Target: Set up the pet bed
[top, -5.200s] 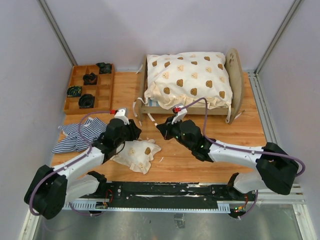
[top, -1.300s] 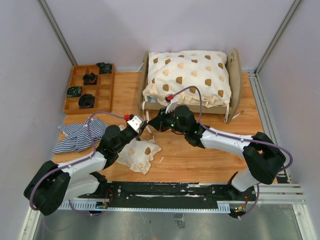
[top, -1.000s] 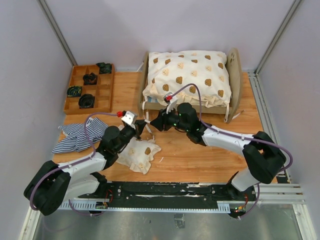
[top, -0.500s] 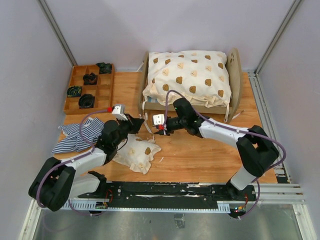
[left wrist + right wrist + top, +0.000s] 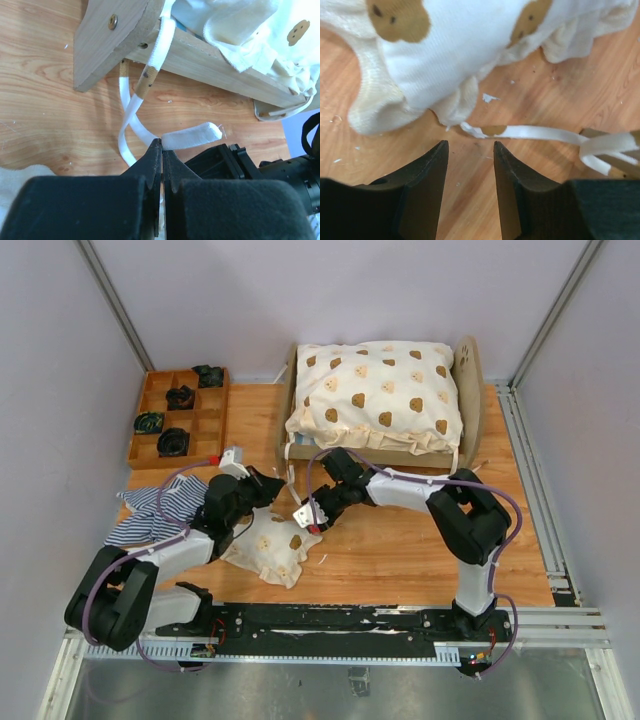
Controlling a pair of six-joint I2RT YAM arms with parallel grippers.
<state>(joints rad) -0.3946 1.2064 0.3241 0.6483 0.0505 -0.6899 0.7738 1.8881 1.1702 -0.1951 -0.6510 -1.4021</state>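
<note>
Bed (image 5: 400,457): far centre of table (image 5: 420,540), quilt (image 5: 380,390) heaped on top.
Left gripper (image 5: 161,145): pressed together, apparently pinching tie (image 5: 137,95) hanging off frame corner.
Right gripper (image 5: 470,145): spread, empty, over strap (image 5: 530,132) beside pillow (image 5: 460,45).
Risks: hard pull drags light bed, thin tie slips out, close grippers collide.

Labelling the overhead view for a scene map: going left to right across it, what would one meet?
Striped cloth → left claw → right claw → pet bed headboard
</note>
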